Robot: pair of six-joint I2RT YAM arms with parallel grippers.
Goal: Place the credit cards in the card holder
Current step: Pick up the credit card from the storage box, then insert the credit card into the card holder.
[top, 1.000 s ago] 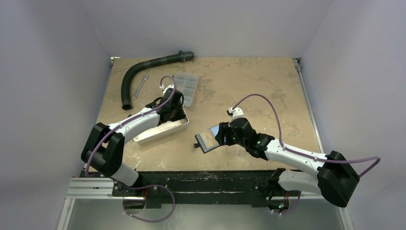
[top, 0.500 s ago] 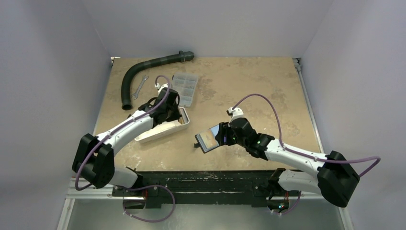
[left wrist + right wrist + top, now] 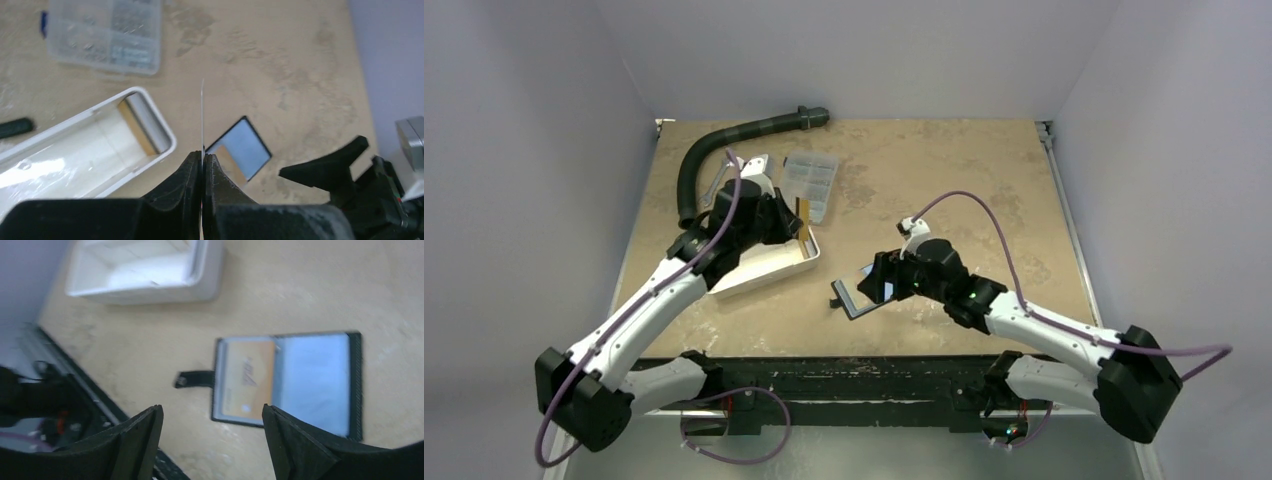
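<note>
My left gripper [image 3: 202, 155] is shut on a thin credit card [image 3: 202, 115], seen edge-on and standing straight up from the jaws. From above the card [image 3: 802, 210] looks orange and hangs over the tray's far end. The black card holder [image 3: 300, 380] lies open and flat on the table, bluish-grey inside, with an orange card [image 3: 248, 380] in its left pocket. My right gripper [image 3: 211, 410] hovers just above it, open and holding nothing. From above the holder [image 3: 856, 297] shows at centre.
A white tray [image 3: 75, 150] lies left of the holder, with another card [image 3: 137, 120] leaning against its end wall. Behind it sits a clear compartment box [image 3: 811, 180]. A black hose [image 3: 724, 150] curves along the back left.
My left gripper closed on a card in the tray and lifted it out, the arm swinging up. My right gripper opened wider, and the holder now lies flat under it.
</note>
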